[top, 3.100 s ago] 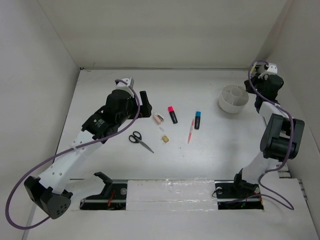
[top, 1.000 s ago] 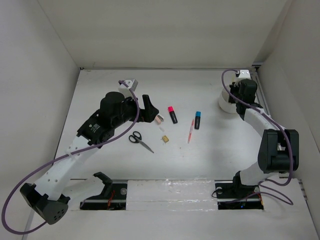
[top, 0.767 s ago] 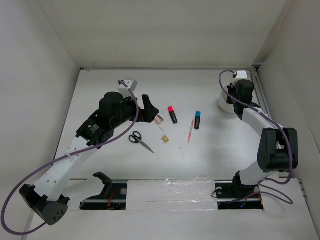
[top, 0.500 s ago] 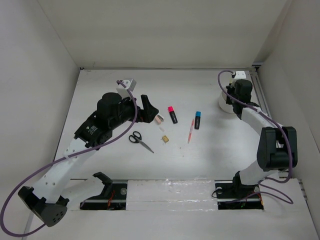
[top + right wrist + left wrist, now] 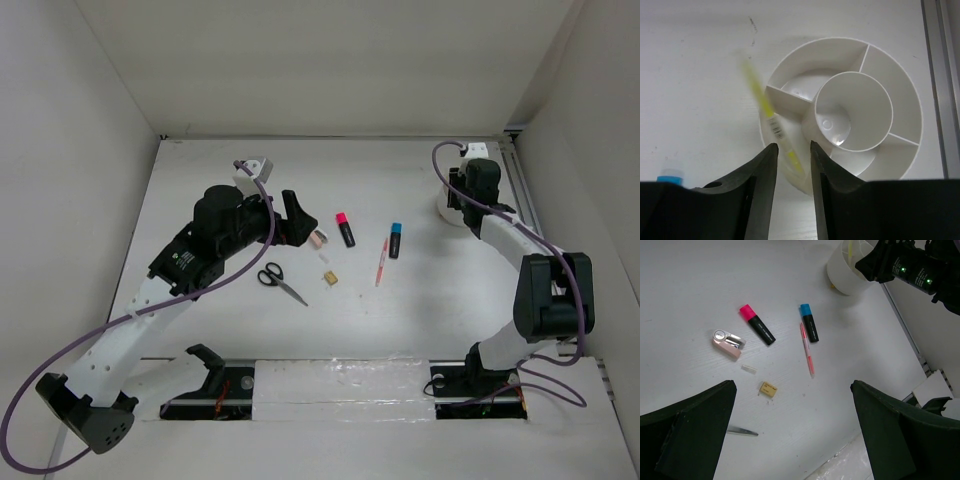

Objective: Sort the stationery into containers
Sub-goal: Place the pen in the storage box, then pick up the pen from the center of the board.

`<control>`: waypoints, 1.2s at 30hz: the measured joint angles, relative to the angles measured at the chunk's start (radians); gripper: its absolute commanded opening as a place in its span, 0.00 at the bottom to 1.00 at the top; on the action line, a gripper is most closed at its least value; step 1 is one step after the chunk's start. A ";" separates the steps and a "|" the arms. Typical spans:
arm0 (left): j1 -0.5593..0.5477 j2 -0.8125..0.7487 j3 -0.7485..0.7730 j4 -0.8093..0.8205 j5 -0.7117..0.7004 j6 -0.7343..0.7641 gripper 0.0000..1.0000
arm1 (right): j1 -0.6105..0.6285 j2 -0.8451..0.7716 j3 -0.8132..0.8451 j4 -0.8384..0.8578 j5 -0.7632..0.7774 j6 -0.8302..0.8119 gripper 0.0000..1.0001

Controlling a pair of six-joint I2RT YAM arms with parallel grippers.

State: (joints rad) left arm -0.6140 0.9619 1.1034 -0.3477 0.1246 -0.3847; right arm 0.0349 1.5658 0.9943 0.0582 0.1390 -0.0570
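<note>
My right gripper [image 5: 478,185] hovers over the round white bowl [image 5: 900,105], which has a cylindrical cup [image 5: 855,110] at its centre. Its jaws stand slightly apart. A blurred yellow pen [image 5: 767,107] leans in the bowl's left compartment, loose between the fingertips. My left gripper [image 5: 293,215] is wide open and empty above the table. Below it lie the pink-capped marker [image 5: 756,324], blue-capped marker [image 5: 809,323], pink pen [image 5: 807,348], pinkish eraser [image 5: 727,343] and tan piece [image 5: 768,389]. The scissors [image 5: 280,281] lie nearer the left arm.
The bowl stands at the back right, close to the metal rail [image 5: 940,75] by the right wall. A tiny clear piece [image 5: 749,369] lies between the eraser and the tan piece. The rest of the stationery is grouped mid-table.
My right gripper has moved from the right wall leftward over the bowl and crept slightly further over the last second. My left arm has shifted a little.
</note>
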 measured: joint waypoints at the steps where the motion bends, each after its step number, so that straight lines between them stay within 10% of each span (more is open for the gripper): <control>1: 0.000 0.000 0.000 0.000 0.000 0.000 1.00 | 0.005 0.000 0.000 0.000 0.002 -0.002 0.40; 12: 0.000 0.000 0.000 0.000 -0.006 0.002 1.00 | 0.076 -0.035 0.002 -0.033 0.043 0.001 0.40; 23: 0.001 0.082 0.007 -0.056 -0.253 -0.130 1.00 | 0.386 -0.157 0.128 -0.122 0.119 0.037 0.63; 36: 0.214 0.179 -0.019 -0.098 -0.312 -0.329 1.00 | 0.698 0.032 0.154 -0.321 0.127 0.298 0.49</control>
State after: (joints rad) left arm -0.4004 1.1408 1.0847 -0.4461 -0.1871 -0.7136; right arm 0.7330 1.5982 1.1484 -0.2630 0.2657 0.2409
